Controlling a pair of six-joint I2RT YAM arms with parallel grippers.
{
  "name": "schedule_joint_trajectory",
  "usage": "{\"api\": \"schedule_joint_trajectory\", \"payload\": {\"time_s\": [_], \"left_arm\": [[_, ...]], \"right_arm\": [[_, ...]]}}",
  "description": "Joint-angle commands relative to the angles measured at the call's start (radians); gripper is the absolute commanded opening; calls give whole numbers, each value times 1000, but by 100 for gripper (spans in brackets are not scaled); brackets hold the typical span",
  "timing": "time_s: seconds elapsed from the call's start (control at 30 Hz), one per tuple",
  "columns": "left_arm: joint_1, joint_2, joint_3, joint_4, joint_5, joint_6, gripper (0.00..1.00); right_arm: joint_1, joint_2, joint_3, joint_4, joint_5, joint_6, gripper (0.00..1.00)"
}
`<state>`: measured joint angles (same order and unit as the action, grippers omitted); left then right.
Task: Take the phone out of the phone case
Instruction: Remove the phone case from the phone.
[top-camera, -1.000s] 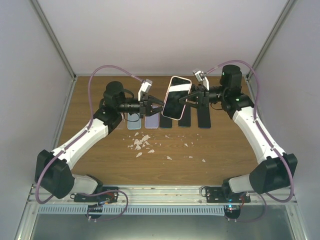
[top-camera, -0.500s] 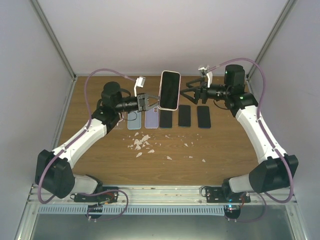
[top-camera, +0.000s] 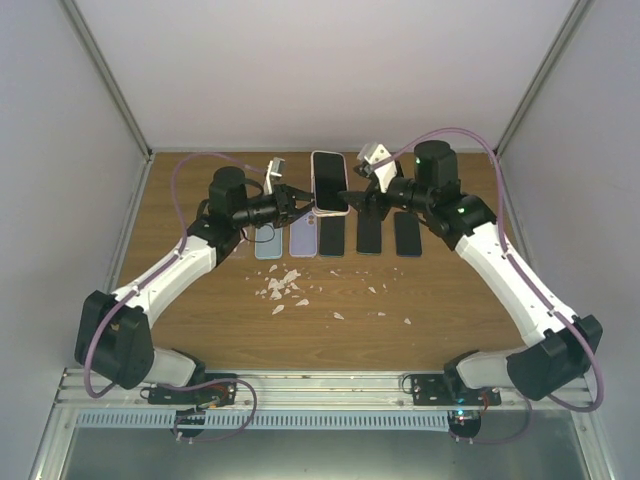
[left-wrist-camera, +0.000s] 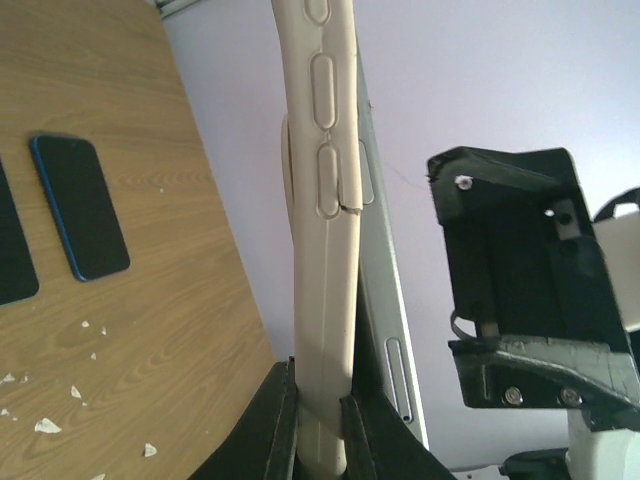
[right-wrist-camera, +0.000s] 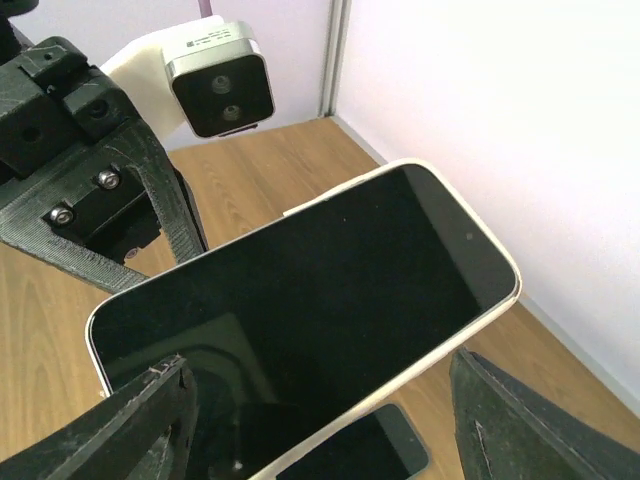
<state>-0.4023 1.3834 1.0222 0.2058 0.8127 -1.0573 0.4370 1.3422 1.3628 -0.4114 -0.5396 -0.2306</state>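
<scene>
A phone in a cream case (top-camera: 330, 183) is held up above the far part of the table. My left gripper (top-camera: 300, 205) is shut on the case's lower end. In the left wrist view the jaws (left-wrist-camera: 318, 390) pinch the cream case (left-wrist-camera: 325, 200), and the phone's silver edge (left-wrist-camera: 385, 330) stands beside the case's edge. My right gripper (top-camera: 362, 198) is open at the phone's right side. In the right wrist view its fingers (right-wrist-camera: 150, 420) are spread wide on either side of the black screen (right-wrist-camera: 300, 310), not touching it.
A row of several phones and cases (top-camera: 369, 232) lies on the wooden table (top-camera: 450, 310) under the held phone. White scraps (top-camera: 283, 285) are scattered in front of the row. A blue phone (left-wrist-camera: 80, 205) lies flat in the left wrist view. Walls (top-camera: 320, 70) enclose the table.
The left gripper has lowered and turned the cased phone toward the back. The right arm has swung left from its pulled-back pose, and its open fingers now straddle the phone.
</scene>
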Motion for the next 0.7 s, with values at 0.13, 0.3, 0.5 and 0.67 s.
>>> {"api": "schedule_joint_trajectory", "payload": {"time_s": [0.13, 0.3, 0.5, 0.67], "left_arm": [[14, 19, -32, 112, -26, -86, 0], [15, 34, -33, 113, -32, -98, 0], [15, 42, -33, 116, -33, -110, 0], [16, 48, -36, 121, -33, -123, 0]], "right_arm": [[109, -12, -14, -4, 180, -169, 68], [166, 4, -21, -4, 233, -213, 68], [237, 10, -60, 14, 317, -274, 68], [273, 23, -82, 45, 404, -332, 68]]}}
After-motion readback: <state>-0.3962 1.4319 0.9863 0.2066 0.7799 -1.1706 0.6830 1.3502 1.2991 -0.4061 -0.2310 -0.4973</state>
